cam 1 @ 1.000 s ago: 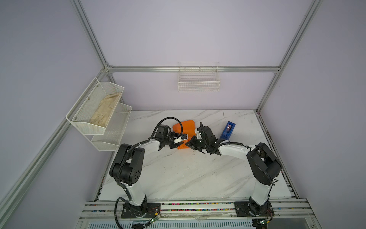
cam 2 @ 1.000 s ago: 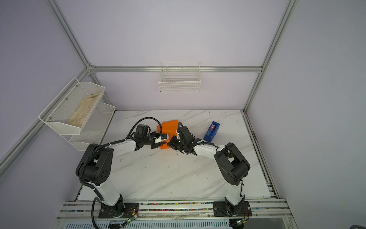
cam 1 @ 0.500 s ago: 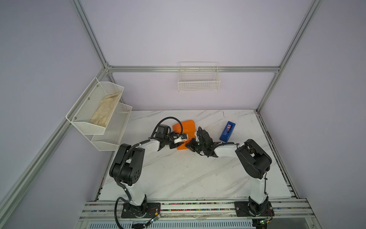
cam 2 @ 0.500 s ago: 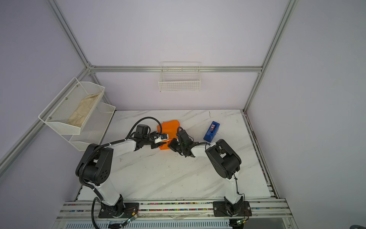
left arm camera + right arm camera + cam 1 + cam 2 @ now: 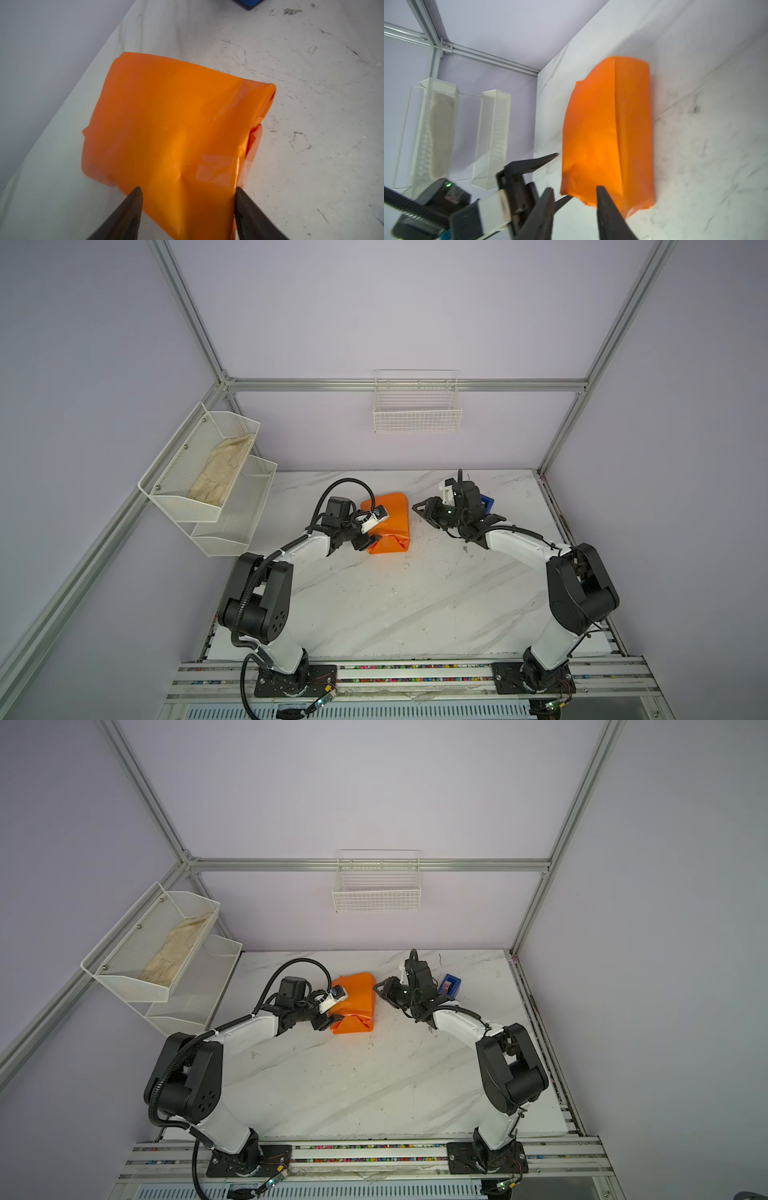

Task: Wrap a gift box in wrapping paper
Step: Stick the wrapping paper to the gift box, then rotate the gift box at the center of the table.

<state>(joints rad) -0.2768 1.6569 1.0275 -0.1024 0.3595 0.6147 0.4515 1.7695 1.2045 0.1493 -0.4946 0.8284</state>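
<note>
The wrapping paper (image 5: 388, 522) (image 5: 353, 1002) lies folded into a glossy orange parcel at the back middle of the marble table (image 5: 374, 605). The gift box is hidden inside it. My left gripper (image 5: 368, 540) (image 5: 188, 192) is at the parcel's near left end. Its jaws stand open astride that end, with the paper between the fingers (image 5: 133, 207). My right gripper (image 5: 422, 512) (image 5: 575, 190) hangs to the right of the parcel, apart from it, open and holding nothing. The parcel's long folded seam (image 5: 616, 124) shows in the right wrist view.
A blue tape dispenser (image 5: 487, 502) (image 5: 451, 986) stands behind the right wrist. A white mesh shelf (image 5: 199, 506) on the left wall holds a beige cloth (image 5: 220, 472). A wire basket (image 5: 415, 410) hangs on the back wall.
My right gripper has let go at the parcel, opened and drawn back to the right. The left jaws have widened around the parcel's end.
</note>
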